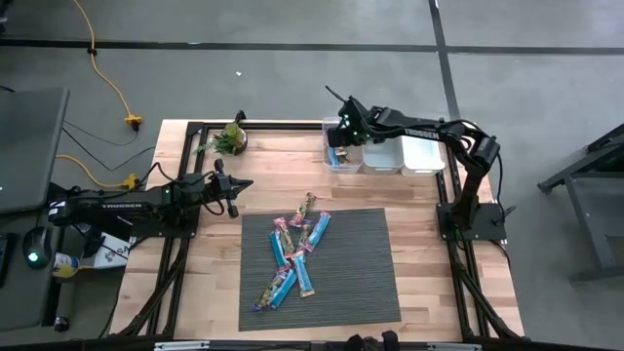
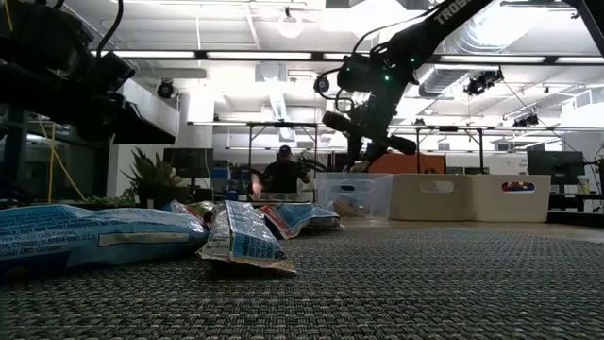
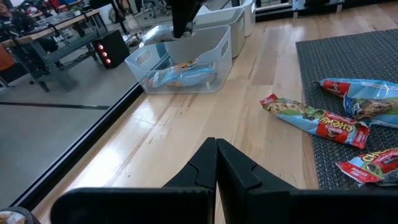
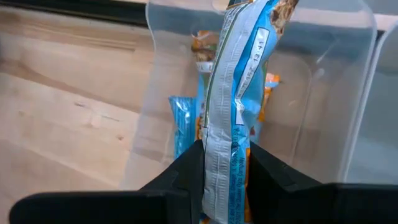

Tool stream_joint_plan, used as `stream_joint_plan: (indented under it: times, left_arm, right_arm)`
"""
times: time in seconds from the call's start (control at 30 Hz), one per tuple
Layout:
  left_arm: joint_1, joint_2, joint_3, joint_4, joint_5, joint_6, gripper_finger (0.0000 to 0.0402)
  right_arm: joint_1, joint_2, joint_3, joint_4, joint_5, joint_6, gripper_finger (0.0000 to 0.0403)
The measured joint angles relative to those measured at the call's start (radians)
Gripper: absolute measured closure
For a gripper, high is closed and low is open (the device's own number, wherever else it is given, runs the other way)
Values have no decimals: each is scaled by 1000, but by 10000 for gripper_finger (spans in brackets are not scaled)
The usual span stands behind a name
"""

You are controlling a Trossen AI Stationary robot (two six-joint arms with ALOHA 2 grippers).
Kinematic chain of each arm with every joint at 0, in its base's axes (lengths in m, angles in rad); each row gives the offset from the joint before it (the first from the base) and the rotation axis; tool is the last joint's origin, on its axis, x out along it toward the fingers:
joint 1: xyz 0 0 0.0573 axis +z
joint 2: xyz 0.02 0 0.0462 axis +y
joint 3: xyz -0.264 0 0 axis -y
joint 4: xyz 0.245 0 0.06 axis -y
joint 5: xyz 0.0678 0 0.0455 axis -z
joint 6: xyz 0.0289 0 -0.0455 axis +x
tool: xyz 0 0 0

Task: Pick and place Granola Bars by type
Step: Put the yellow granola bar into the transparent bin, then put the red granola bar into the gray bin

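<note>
Several granola bars (image 1: 292, 253) in light blue, red and green wrappers lie flat in a loose heap on the grey mat (image 1: 361, 283). My right gripper (image 4: 225, 152) is above the clear bin (image 1: 343, 156) at the table's far side, shut on a light blue bar (image 4: 239, 74). Other blue bars (image 3: 183, 76) lie on the bin's floor. My left gripper (image 1: 234, 187) waits shut over the bare wood left of the mat. My right gripper pinches the light blue bar between its two fingers (image 4: 186, 171), at one end of the bar (image 4: 224, 134). The fingers slant downward, along the bar. The rest of the bar reaches past the fingertips over the clear bin's opening, lifted clear of everything.
Two white bins (image 1: 402, 154) stand in a row to the right of the clear one. A small potted plant (image 1: 232, 138) is at the far left of the table. Bare wood runs between the mat and the bins. A person (image 2: 281, 170) sits in the room beyond the table.
</note>
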Motion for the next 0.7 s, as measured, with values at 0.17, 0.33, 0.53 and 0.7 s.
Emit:
stream_joint_plan:
  times: [0.17,0.33,0.53,0.7]
  left_arm:
    - [0,0,0,0,0,0,401]
    - [0,0,0,0,0,0,401]
    - [0,0,0,0,0,0,401]
    - [0,0,0,0,0,0,401]
  right_arm:
    - [7,0,0,-30,-52,32,316]
    - [32,0,0,-58,-47,41,297]
    - [47,-1,0,-78,-10,41,264]
    - [47,-3,0,-54,-14,15,239]
